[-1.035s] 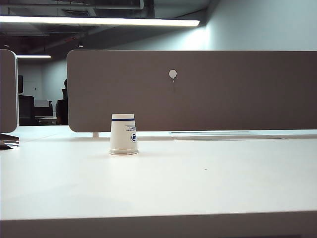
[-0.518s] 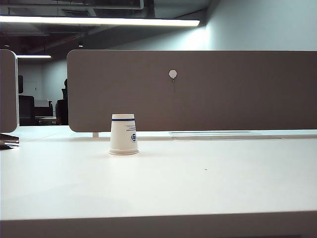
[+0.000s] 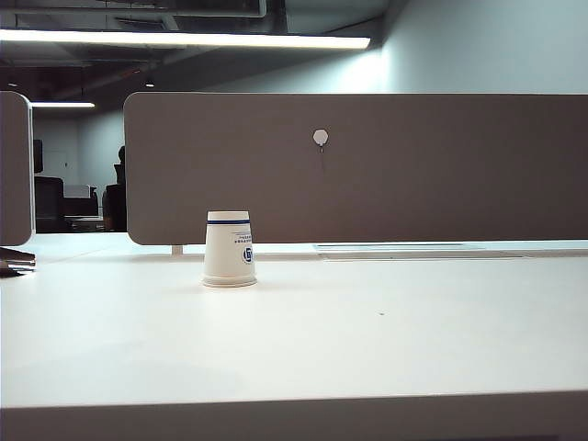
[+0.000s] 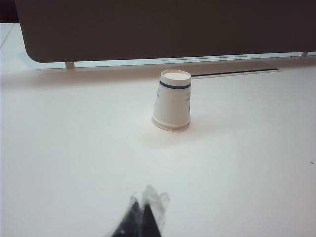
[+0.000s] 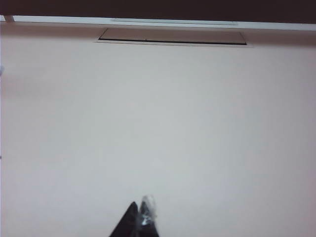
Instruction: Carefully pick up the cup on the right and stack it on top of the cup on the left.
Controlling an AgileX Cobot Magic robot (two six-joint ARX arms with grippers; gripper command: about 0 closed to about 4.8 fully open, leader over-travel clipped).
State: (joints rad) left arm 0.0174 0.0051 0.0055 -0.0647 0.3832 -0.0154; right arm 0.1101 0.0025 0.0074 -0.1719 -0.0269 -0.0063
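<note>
We see one cup [image 3: 229,249] on the white table [image 3: 367,340], standing upside down with its wide rim on the surface and its flat base on top. It is white paper with a thin blue band near the top and a small round blue logo on its side. In the exterior view it sits left of the middle, toward the far part of the table, just in front of the grey divider panel [image 3: 386,165] that runs along the back edge. Whether it is a single cup or one cup seated over another, we cannot tell; no second cup stands apart from it.

In the left wrist view the same cup [image 4: 172,100] stands well ahead of the left gripper [image 4: 143,222], whose dark fingertips meet in a point with nothing between them, a bit of clear film over the tips. Bare table lies between the gripper and the cup.

In the right wrist view the right gripper [image 5: 138,221] is also drawn together to a point, holding nothing, over bare table. Far ahead of it we see a shallow rectangular slot [image 5: 173,36] set into the table near the foot of the divider.

Neither gripper shows in the exterior view.
</note>
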